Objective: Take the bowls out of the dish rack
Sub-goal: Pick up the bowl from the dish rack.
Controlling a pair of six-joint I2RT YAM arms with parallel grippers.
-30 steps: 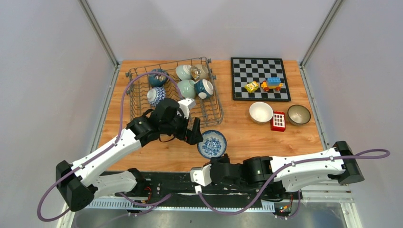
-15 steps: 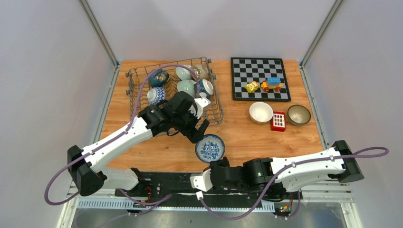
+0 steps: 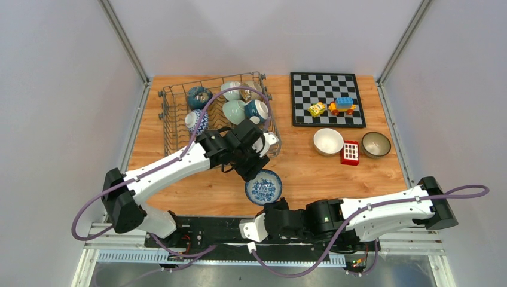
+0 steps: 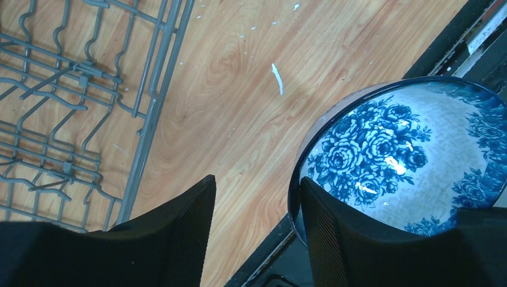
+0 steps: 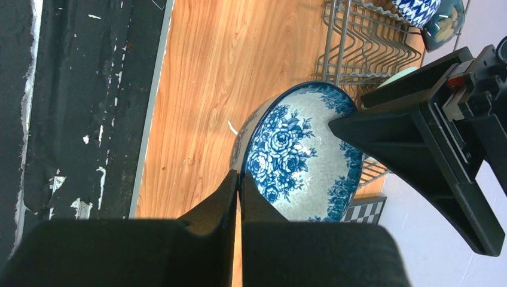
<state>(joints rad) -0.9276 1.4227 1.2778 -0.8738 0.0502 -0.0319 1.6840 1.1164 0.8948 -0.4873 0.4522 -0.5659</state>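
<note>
My left claw point(image 4: 256, 185) is released. Its fingers are apart and straddle the rim of the blue rose bowl point(image 3: 263, 187). One finger point(image 4: 335, 239) is over the bowl's inside, right at the rim. The other finger point(image 4: 173, 233) is outside over bare wood, with a gap showing between it and the bowl wall. Nothing is pinched. The bowl is held up in the air by my right claw over the table's near edge, outside the dish rack point(image 3: 173, 128), just off the rack's near right corner.

My right claw point(image 5: 237, 176) is clenched, fingers closed on the rose bowl's thin rim. It is nearer than the rack, its tips pointed at the rose bowl.

Inside the rack, toward its far side:
- dark teal bowl point(image 3: 198, 97) at the far left
- blue zigzag bowl point(image 3: 196, 121) just nearer than it
- pale green bowl point(image 3: 229, 91)
- second pale green bowl point(image 3: 234, 112)
- teal-and-white bowl point(image 3: 257, 110) by the right wall
- beige-brown bowl point(image 3: 252, 89) near the far right corner

All of them are tipped among the prongs.

Well apart to the right of the rack are a cream white bowl point(image 3: 328, 142) and a brown bowl point(image 3: 376, 144), both upright on the wood, with a red block point(image 3: 350, 152) between them. The chessboard point(image 3: 327, 110) lies right of the rack's far end, with toy blocks point(image 3: 342, 106) on it.
</note>
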